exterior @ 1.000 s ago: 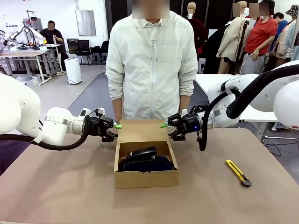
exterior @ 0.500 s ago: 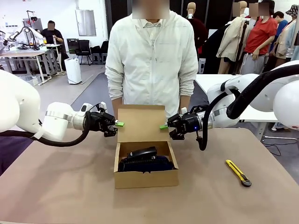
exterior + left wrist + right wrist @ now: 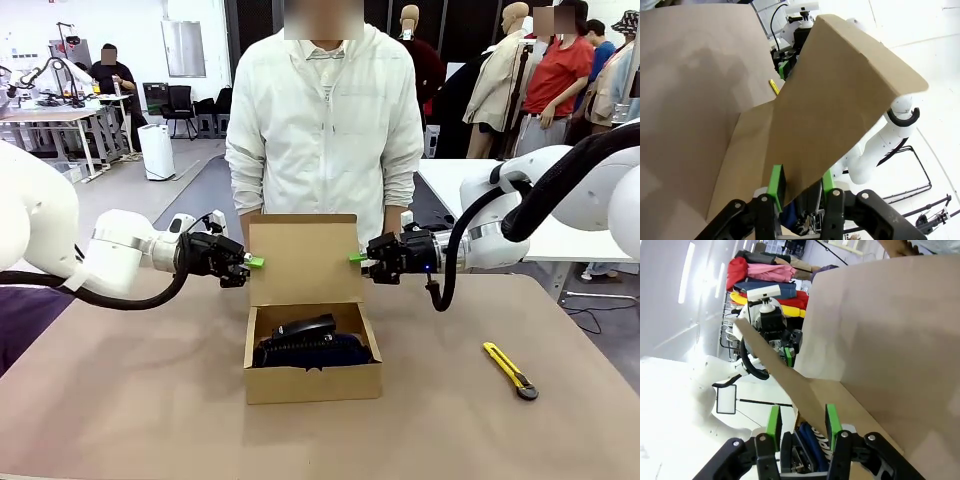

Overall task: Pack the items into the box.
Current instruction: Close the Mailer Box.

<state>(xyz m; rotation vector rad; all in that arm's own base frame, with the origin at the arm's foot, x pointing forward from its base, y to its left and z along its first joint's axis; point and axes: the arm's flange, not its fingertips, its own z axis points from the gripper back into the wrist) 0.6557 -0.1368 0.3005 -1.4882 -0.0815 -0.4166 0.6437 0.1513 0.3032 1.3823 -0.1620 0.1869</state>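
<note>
While a person in a pale zip-up jacket (image 3: 322, 130) stands at the far side, 2 white robot arms reach toward the middle of a brown tabletop (image 3: 130, 400) from opposite sides. Between them sits the small brown cardboard box (image 3: 312, 380), shallow and rectangular, its body open at the top. Its hinged flap lid (image 3: 304, 258) stands upright at the back edge, facing the camera.

Inside the box lies the soft dark navy fabric pouch (image 3: 312, 351), nearly filling the width. On top of the pouch rests the small black stapler (image 3: 306, 327).

The left gripper (image 3: 254, 263), black with green pads, meets the left edge of the lid. In the left wrist view, the left gripper (image 3: 800, 181) has its 2 green-padded fingers (image 3: 775, 178) on either side of the cardboard edge, the jaws narrowed onto it.

The right gripper (image 3: 356, 258) meets the right edge of the lid at about the same height. In the right wrist view, the right gripper (image 3: 802, 421) has its 2 green-padded fingers (image 3: 832, 419) straddling the thin cardboard, nearly closed, with the board running up between them.

On the table to the right, well apart from the box, lies a yellow-and-black utility knife (image 3: 510, 370).
</note>
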